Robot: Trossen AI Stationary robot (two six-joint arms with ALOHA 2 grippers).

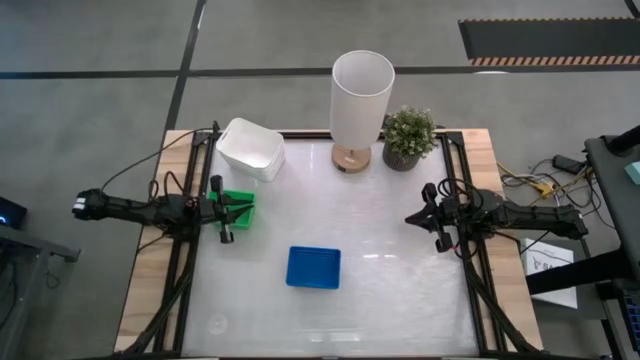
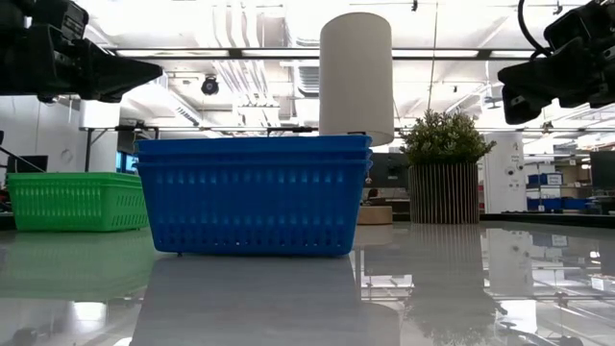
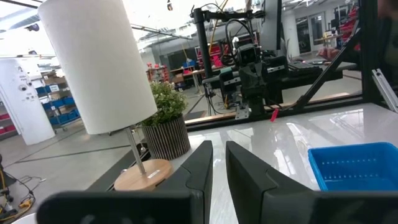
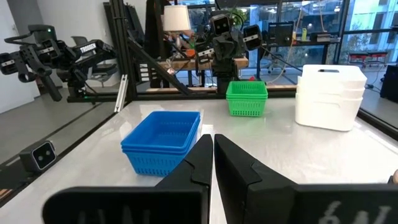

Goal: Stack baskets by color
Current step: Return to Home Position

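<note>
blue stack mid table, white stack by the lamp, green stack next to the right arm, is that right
Not quite: the green stack sits next to the left arm, not the right; the high view shows it. The blue stack and white stack are as you say.

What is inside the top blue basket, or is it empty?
Empty: the right wrist view looks into the top blue basket and shows only its bare mesh bottom.

I see blue baskets [image 2: 255, 197] with slotted mesh sides, green baskets [image 2: 67, 202] meshed alike, plain white baskets [image 4: 329, 96], a white lamp [image 1: 361, 85] on pale wood, and a green plant [image 1: 409, 130] in a ribbed pot.
</note>
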